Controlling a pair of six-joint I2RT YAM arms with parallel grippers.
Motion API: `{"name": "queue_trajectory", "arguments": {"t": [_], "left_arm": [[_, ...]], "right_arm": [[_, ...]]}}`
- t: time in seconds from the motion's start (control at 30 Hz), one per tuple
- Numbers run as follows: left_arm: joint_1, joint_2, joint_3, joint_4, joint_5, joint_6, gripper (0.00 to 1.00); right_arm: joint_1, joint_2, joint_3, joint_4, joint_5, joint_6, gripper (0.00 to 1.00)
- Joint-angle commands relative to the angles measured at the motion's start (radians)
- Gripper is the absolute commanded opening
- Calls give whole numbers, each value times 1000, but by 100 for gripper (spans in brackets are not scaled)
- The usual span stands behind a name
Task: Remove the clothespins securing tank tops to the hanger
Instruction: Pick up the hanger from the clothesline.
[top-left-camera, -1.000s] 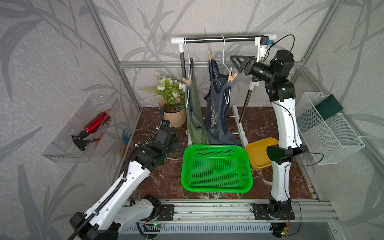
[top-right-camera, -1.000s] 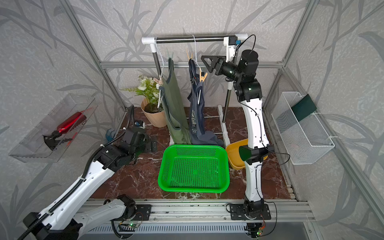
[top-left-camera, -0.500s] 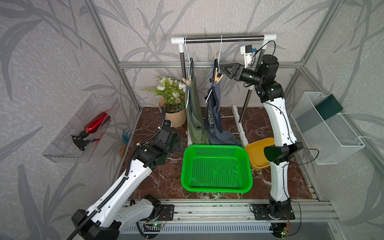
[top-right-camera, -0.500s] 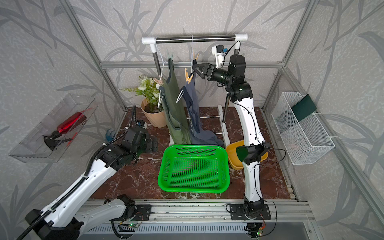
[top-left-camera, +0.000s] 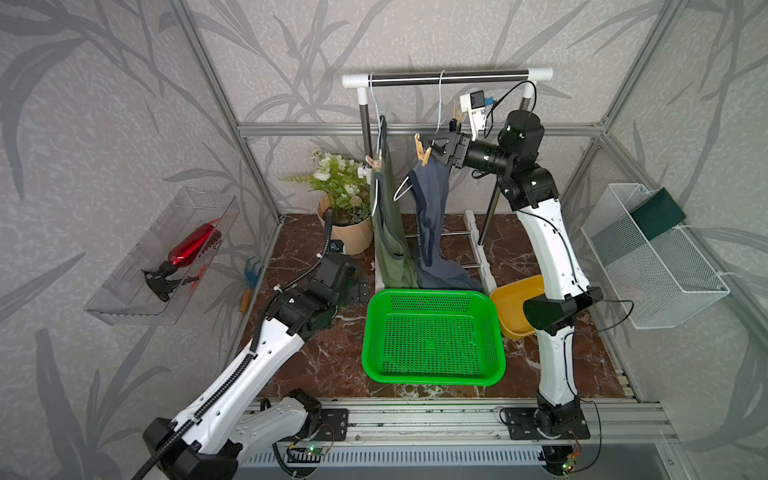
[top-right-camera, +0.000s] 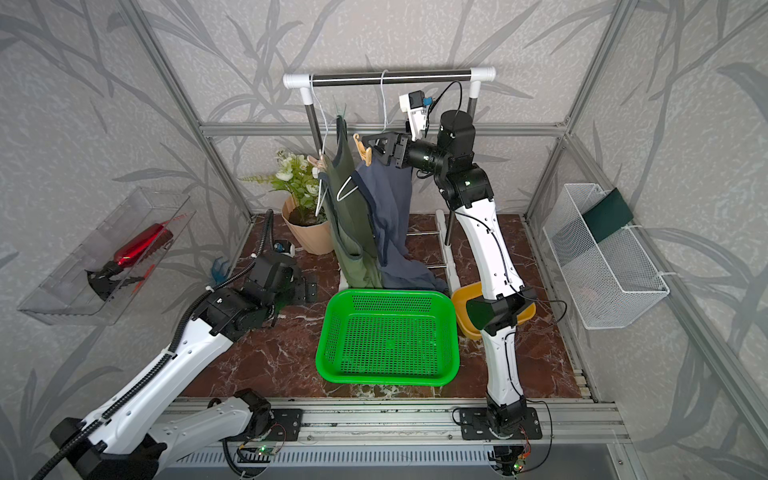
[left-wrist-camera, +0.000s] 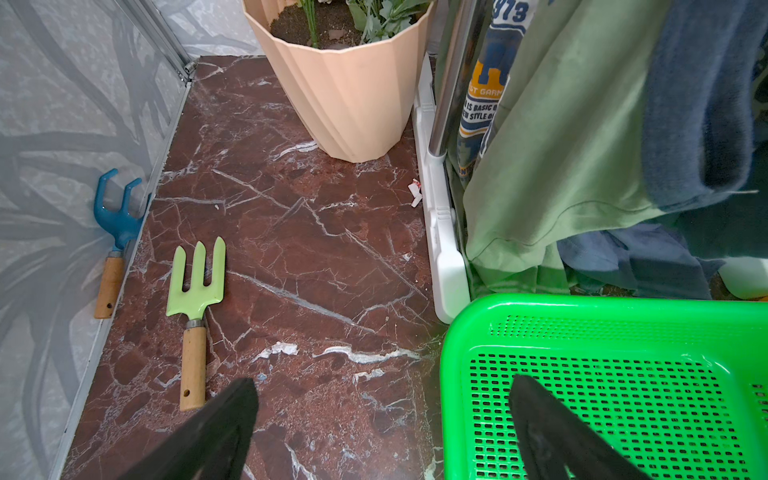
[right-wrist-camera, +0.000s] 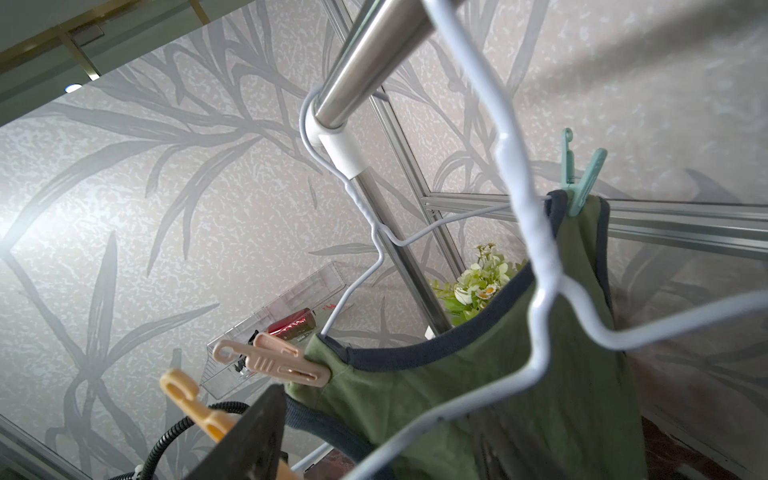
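My right gripper (top-left-camera: 434, 146) is at the yellow clothespin (top-left-camera: 423, 151) atop the navy tank top (top-left-camera: 432, 199); I cannot tell whether it is clamped. The pin's long axis is near vertical, handles up. My left gripper (left-wrist-camera: 382, 384) is spread apart, holding nothing.

We see the olive tank top (top-left-camera: 388, 224) hanging straight, with a peach clothespin (top-left-camera: 372, 163) at its eleven o'clock and a teal clothespin (right-wrist-camera: 579, 183) at twelve. At its three o'clock, the navy tank top (top-left-camera: 432, 199) sags, with a yellow clothespin (top-left-camera: 422, 150) on top.
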Motion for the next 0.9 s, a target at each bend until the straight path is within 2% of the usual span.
{"name": "queue_trajectory", "arguments": {"t": [0.0,0.37,0.43,0.53,0.87], "left_arm": [[-5,-9,-6,-1,-6,-13,96],[-6,-6,-14,-2,3,-4,96],[-8,-4,-6,-9,15,-11,96],[-10,-14,-4,-10,20,-21,96],[-14,-28,0,-26,14,-20,96]], "right_arm": [[9,-28,11,56,21,30,62],[15,-25,25,103,20,41,31],[15,-25,31,107,14,40,19],[15,-25,36,108,5,40,9],[15,-31,53,149,-15,96,2]]}}
